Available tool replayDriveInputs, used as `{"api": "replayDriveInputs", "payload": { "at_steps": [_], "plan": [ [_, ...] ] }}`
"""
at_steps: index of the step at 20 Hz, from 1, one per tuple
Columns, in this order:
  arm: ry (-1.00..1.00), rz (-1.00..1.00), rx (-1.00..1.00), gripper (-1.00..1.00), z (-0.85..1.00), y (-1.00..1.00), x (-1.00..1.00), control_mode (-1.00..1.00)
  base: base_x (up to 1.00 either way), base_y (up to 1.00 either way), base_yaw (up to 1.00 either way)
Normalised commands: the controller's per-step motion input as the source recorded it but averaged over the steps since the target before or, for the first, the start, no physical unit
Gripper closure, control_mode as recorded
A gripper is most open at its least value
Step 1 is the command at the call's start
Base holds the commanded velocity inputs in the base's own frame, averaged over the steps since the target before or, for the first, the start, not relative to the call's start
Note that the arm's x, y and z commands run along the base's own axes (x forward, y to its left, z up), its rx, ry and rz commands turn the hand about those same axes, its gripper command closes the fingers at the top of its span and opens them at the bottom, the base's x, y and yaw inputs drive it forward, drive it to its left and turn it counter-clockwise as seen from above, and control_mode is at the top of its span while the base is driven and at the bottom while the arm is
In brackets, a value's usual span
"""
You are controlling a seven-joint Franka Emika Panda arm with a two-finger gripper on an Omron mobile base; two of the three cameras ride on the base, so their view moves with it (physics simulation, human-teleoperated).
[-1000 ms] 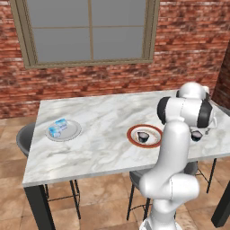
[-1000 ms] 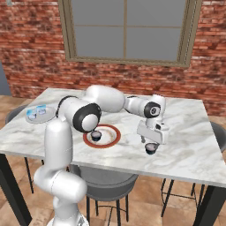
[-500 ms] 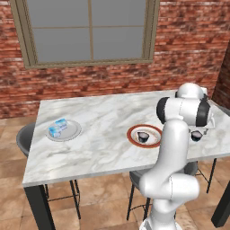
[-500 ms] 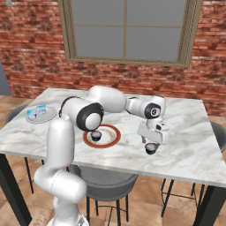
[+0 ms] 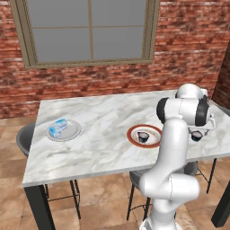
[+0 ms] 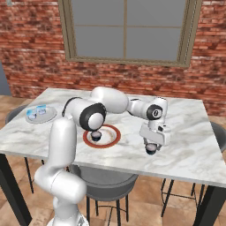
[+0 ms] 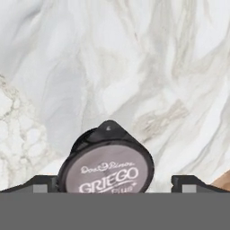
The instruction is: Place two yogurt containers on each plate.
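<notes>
A dark yogurt container [image 7: 106,164] with a grey "GRIEGO" lid stands on the marble table, right of the red-rimmed plate [image 6: 113,140]. My gripper [image 7: 114,184] hangs straight over it, open, with one fingertip [image 7: 42,183] on each side and gaps to the cup. The same container [image 6: 151,149] shows just under the hand [image 6: 152,142], and again in the left base view [image 5: 196,135]. A second dark container [image 5: 143,136] sits on the red-rimmed plate [image 5: 155,132]. Two light blue containers [image 5: 57,127] lie on the pale grey plate [image 5: 72,134] at the table's left end.
The marble table [image 6: 190,145] ends close on the near side of the gripper. Dark stools [image 6: 101,178] stand under the near edge and at both ends. A brick wall with a window [image 5: 90,31] lies behind the table.
</notes>
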Motion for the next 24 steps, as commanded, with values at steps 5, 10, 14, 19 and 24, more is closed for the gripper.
{"api": "replayDriveInputs", "payload": {
  "at_steps": [5,10,14,19,24],
  "plan": [
    [0.00,0.00,0.00,-1.00,-0.07,0.00,0.03,-1.00,0.00,0.00,0.00],
    [0.00,0.00,0.00,-1.00,-0.04,0.00,0.00,-1.00,0.00,0.00,0.00],
    [0.00,0.00,0.00,-1.00,-0.04,0.00,0.00,-1.00,0.00,0.00,0.00],
    [0.00,0.00,0.00,-1.00,-0.06,0.00,0.00,-1.00,0.00,0.00,0.00],
    [0.00,0.00,0.00,-1.00,-0.07,0.00,0.00,-1.00,0.00,0.00,0.00]
  ]
}}
